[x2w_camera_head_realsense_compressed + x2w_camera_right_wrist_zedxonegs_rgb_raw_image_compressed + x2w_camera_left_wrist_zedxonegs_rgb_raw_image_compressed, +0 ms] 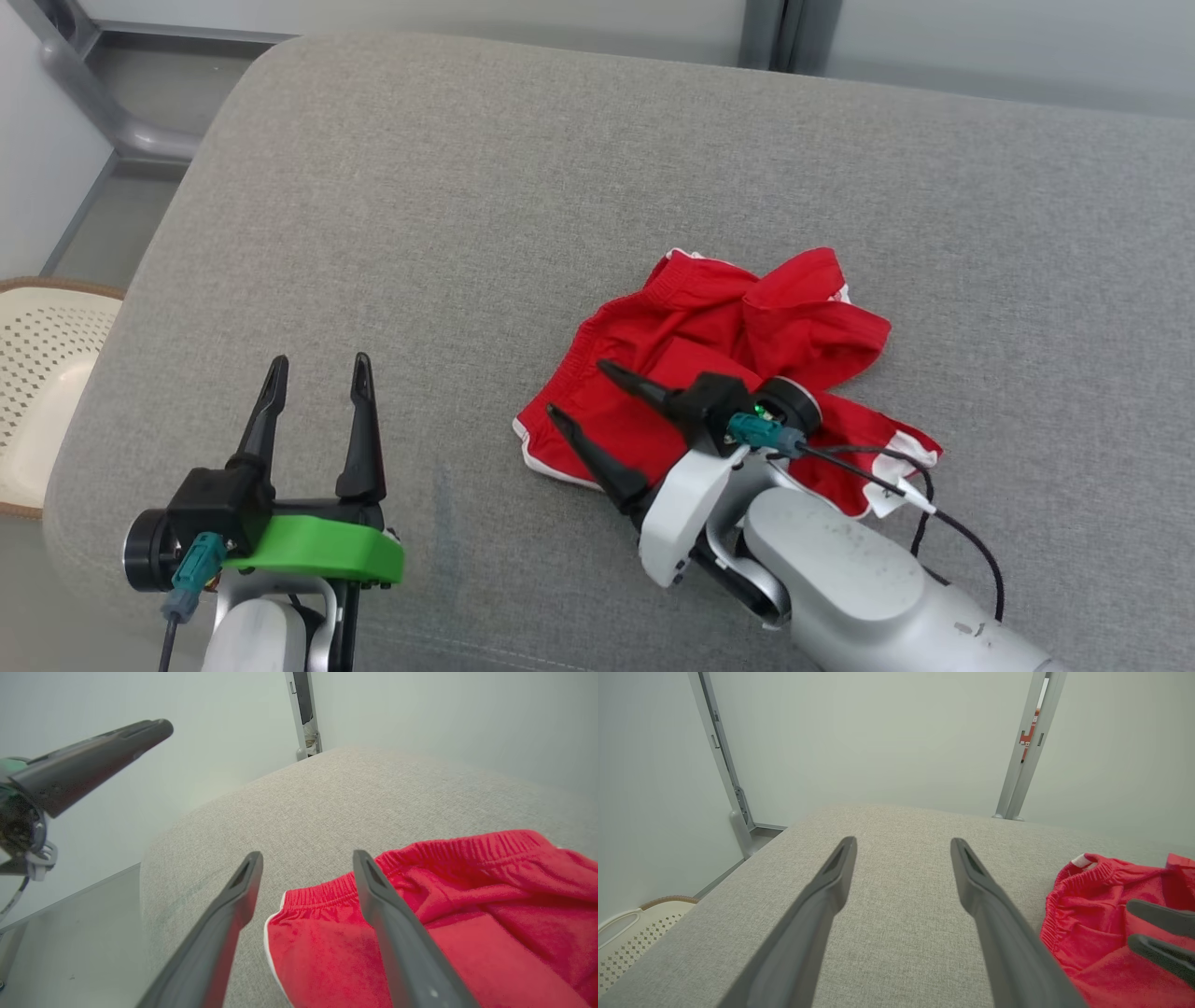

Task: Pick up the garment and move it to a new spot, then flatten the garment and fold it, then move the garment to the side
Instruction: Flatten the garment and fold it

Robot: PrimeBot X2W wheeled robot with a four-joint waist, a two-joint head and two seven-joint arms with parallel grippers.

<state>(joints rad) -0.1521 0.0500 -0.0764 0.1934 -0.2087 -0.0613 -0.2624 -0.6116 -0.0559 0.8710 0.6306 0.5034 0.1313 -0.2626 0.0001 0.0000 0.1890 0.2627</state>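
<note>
— Any writing to read here?
— None legible. A white patch [882, 497] sits at the hem of the red garment [709, 327]; I cannot tell whether it is a label, and no print shows.
— And the red-and-white scrap [1029, 728] behind the metal post [1020, 779]?
— Too small and blurred to read.

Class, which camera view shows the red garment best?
The head view: nearly the whole crumpled red garment shows, with the right arm covering part. The right wrist view shows its waistband corner close up; the left wrist view, one edge.
</note>
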